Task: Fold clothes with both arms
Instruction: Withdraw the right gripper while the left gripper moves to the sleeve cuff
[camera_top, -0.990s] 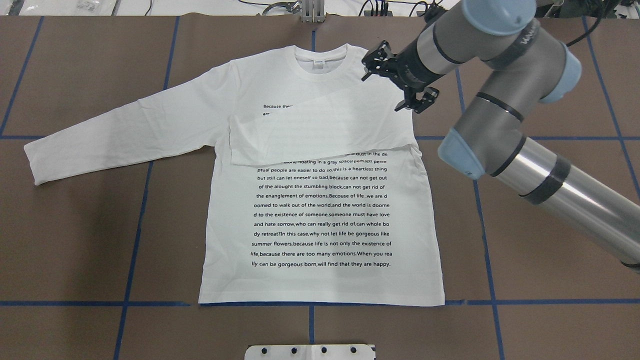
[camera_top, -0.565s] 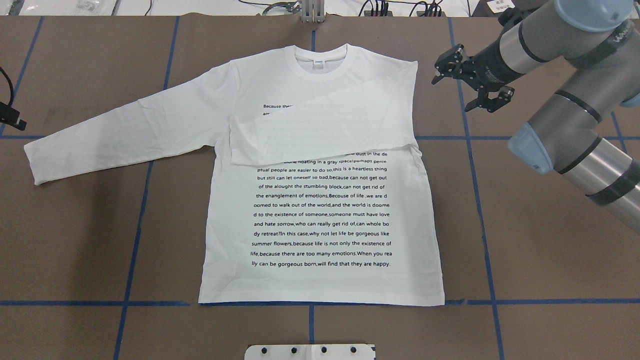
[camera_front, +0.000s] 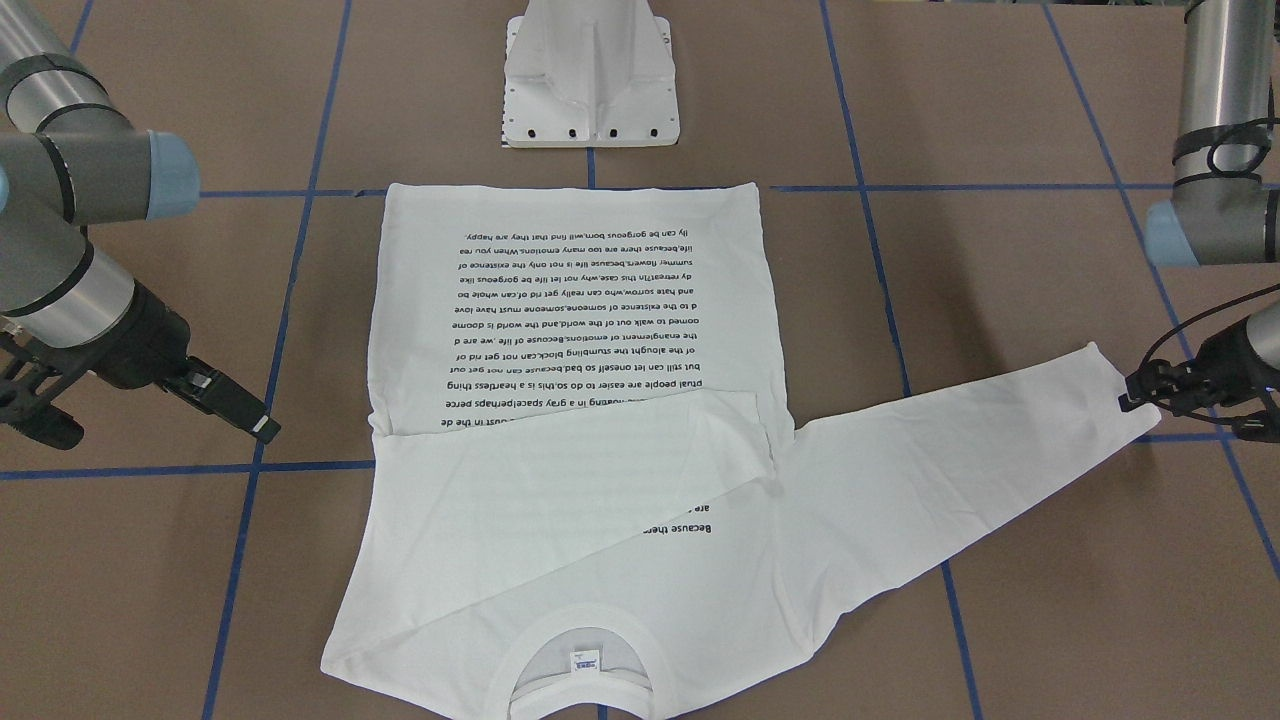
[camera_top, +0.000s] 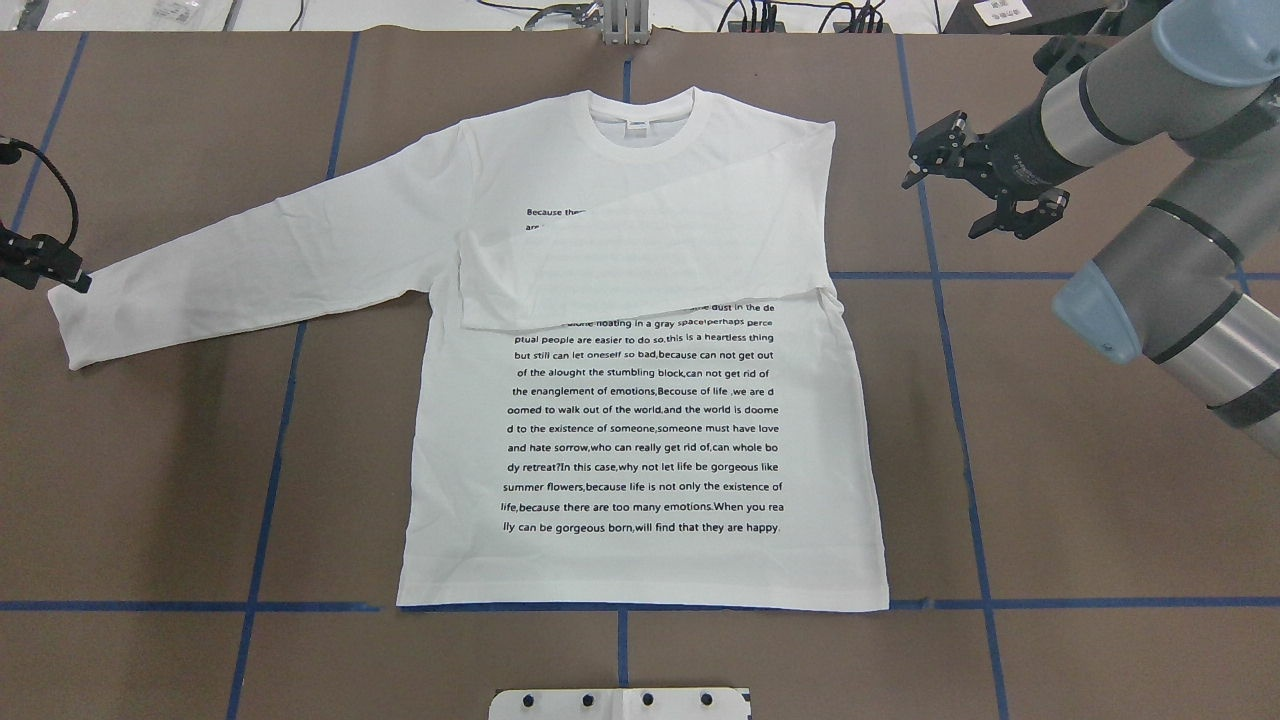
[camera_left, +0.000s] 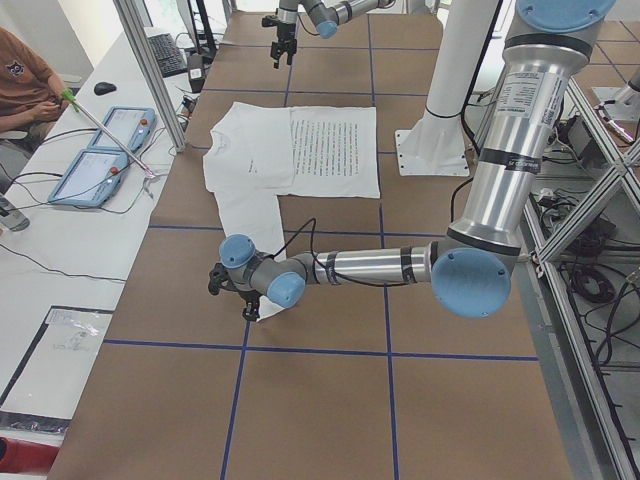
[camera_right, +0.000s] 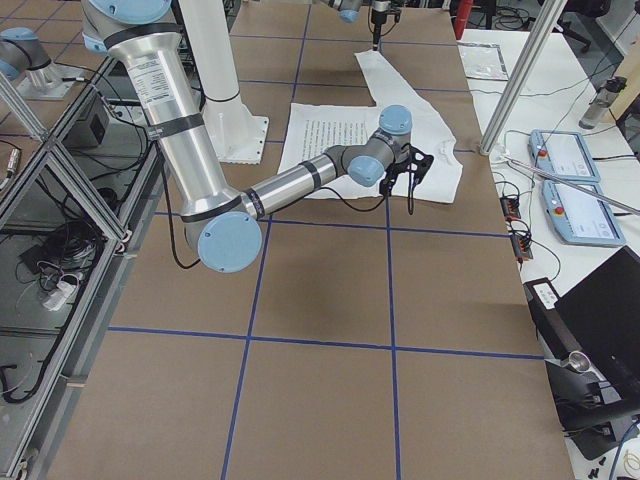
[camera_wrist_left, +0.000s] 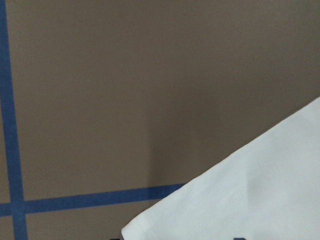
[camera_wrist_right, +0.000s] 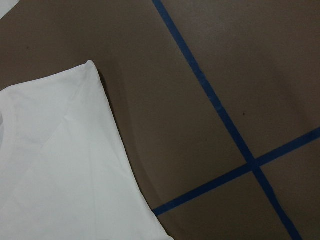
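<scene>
**A:** Where does the T-shirt (camera_top: 640, 420) sit, and why flat like that?

**B:** It lies print-up at the middle of the tabletop (camera_top: 1050, 480), spread smooth so each fold lands clean. One sleeve (camera_top: 650, 265) is laid across the chest, over the top lines of text. The other sleeve (camera_top: 260, 260) stretches toward the tabletop's left end, so I judge that fold comes next.

**A:** Which way does it point?

**B:** Its long axis runs from the far edge to the near edge. The collar (camera_top: 640, 125) is toward the far edge and the hem (camera_top: 640, 600) toward the robot's side. The outstretched sleeve slants slightly back toward the near edge.

**A:** And the grippers?

**B:** The left gripper (camera_top: 50, 268) is at the far corner of that sleeve's cuff (camera_top: 72, 325), probably there to take hold. Its fingers are well open, though I cannot tell whether they are moving, and they do not have cloth yet. The right gripper (camera_top: 942, 205) hangs beside the folded shoulder, off the fabric, fingers spread wide and holding nothing.
</scene>
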